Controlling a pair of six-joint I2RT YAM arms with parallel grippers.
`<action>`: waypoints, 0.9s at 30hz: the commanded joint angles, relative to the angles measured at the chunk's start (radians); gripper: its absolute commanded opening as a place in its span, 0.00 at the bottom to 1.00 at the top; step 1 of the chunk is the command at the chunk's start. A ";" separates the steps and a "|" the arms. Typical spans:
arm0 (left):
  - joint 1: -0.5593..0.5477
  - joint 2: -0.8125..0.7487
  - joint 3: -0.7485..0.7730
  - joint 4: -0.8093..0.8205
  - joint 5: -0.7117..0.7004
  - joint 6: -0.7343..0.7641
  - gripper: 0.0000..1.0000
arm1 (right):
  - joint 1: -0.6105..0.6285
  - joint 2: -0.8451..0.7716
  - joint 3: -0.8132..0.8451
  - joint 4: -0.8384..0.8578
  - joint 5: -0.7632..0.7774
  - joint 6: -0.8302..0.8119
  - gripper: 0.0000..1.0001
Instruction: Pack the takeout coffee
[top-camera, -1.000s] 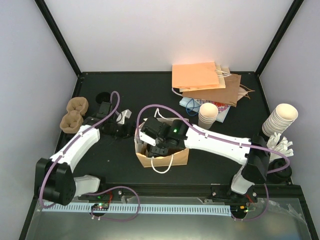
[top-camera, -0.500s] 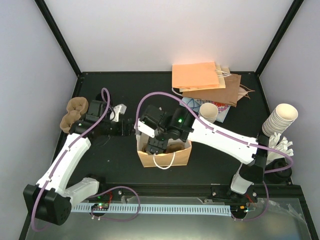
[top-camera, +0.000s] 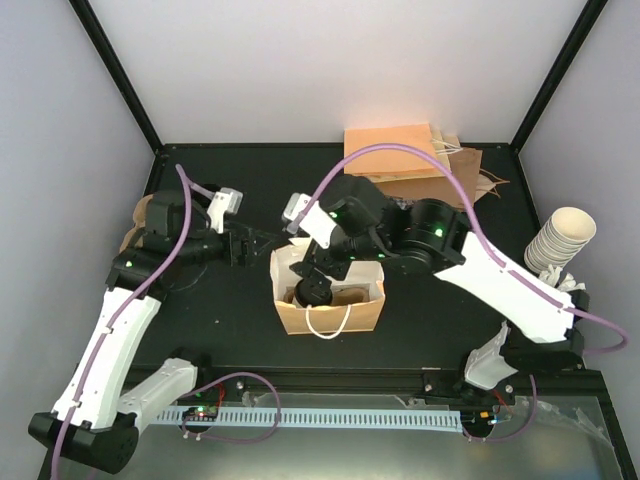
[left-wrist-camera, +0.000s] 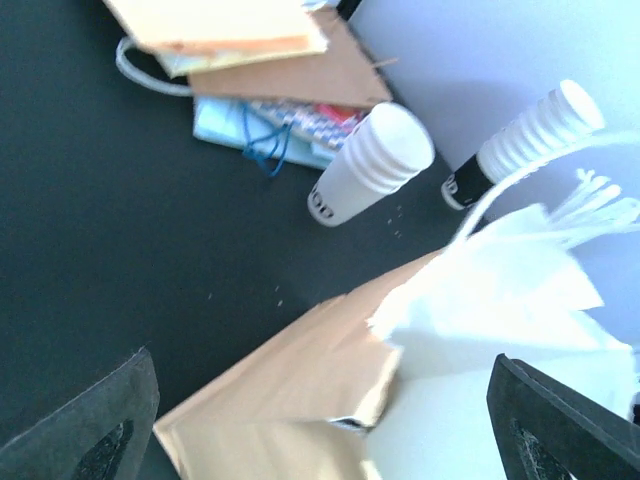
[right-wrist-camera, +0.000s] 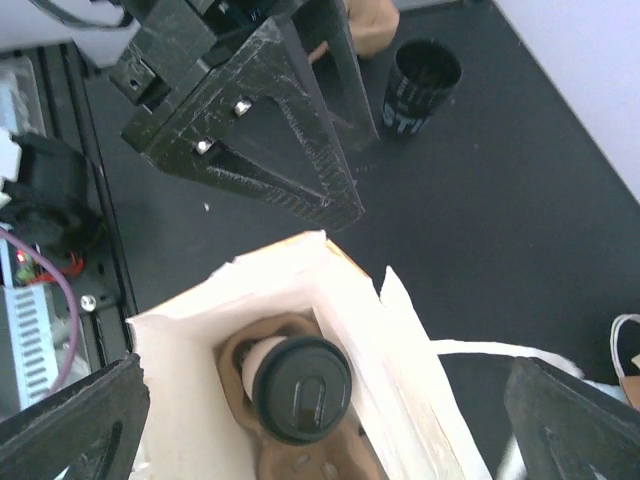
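Takeout coffee (right-wrist-camera: 300, 388): one white cup, black lid, upright in a brown pulp carrier (right-wrist-camera: 300, 462) inside the open paper bag (right-wrist-camera: 195, 340). It sits at the centre of the top view and lower centre of the right wrist view. Right gripper (right-wrist-camera: 325, 375): jaws spread wide above the bag mouth, cup below and between them, untouched. Left gripper (top-camera: 255, 243): jaws spread, just beside the bag's upper-left corner, apart from the cup.
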 joint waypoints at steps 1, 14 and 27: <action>-0.012 0.008 0.087 0.061 0.108 0.086 0.91 | -0.007 -0.033 0.032 0.048 -0.036 0.042 1.00; -0.089 0.157 0.104 0.136 0.161 0.235 0.86 | -0.010 -0.298 -0.180 0.202 0.194 0.153 1.00; -0.252 0.308 0.170 0.056 0.040 0.353 0.76 | -0.022 -0.598 -0.402 0.202 0.369 0.261 1.00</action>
